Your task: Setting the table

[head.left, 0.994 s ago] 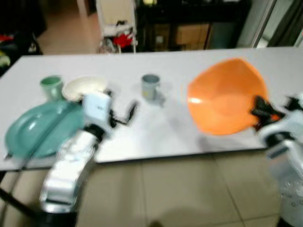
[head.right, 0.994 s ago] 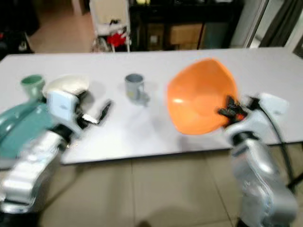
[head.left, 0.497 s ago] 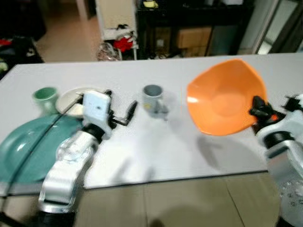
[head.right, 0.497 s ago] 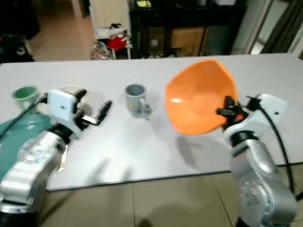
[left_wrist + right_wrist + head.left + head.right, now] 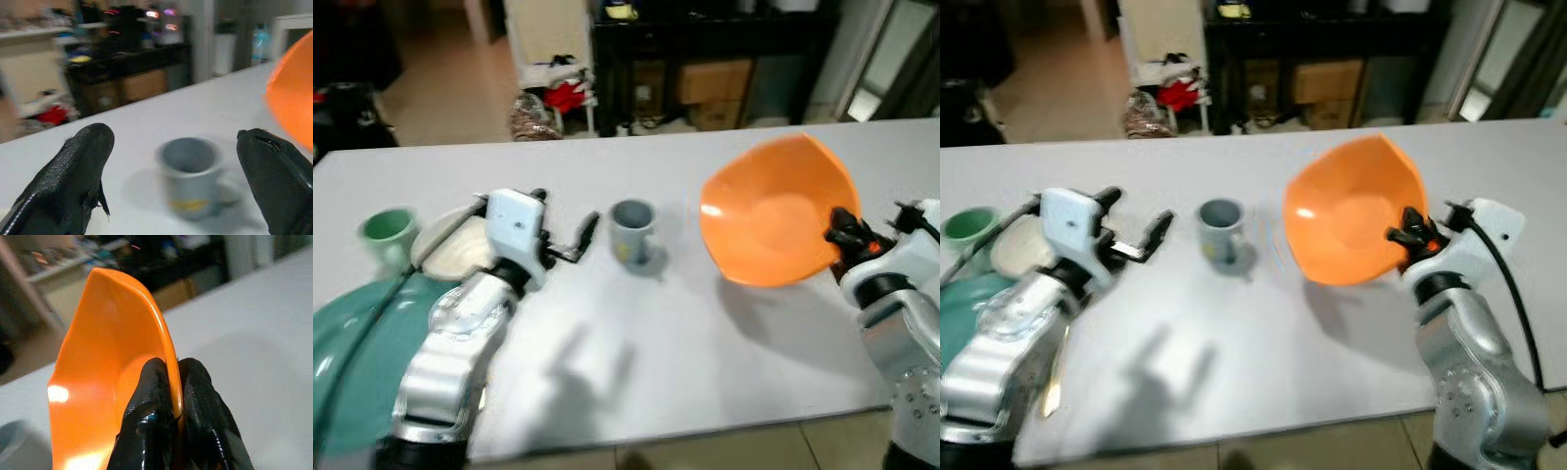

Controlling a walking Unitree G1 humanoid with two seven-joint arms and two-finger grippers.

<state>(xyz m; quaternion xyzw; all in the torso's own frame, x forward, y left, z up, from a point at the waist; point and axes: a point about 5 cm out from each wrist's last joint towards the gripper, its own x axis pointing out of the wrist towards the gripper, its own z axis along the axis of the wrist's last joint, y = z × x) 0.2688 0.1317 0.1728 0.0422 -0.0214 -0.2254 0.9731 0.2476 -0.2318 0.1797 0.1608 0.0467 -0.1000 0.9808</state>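
An orange plate [image 5: 775, 222] hangs tilted above the white table [image 5: 685, 333] on the right, with my right gripper [image 5: 842, 232] shut on its rim; the right wrist view has both fingers [image 5: 151, 416] pinching the plate [image 5: 102, 396] edge. My left gripper [image 5: 563, 225] is open above the table, pointing at a grey mug [image 5: 632, 231] that stands upright a short way ahead; in the left wrist view the mug [image 5: 190, 174] sits between the two spread fingers [image 5: 73, 176]. A teal plate [image 5: 362, 352], a cream small bowl [image 5: 455, 250] and a green cup [image 5: 387, 233] lie at the left.
A dark cabinet [image 5: 705, 59] with boxes and a white frame [image 5: 548, 39] holding red items stand beyond the table's far edge. Tiled floor [image 5: 705, 455] lies at the near edge. The table's middle is bare white surface.
The camera has moved closer and over the table, so everything sits lower in view. The right gripper still holds the orange plate; the left gripper stays open toward the mug.
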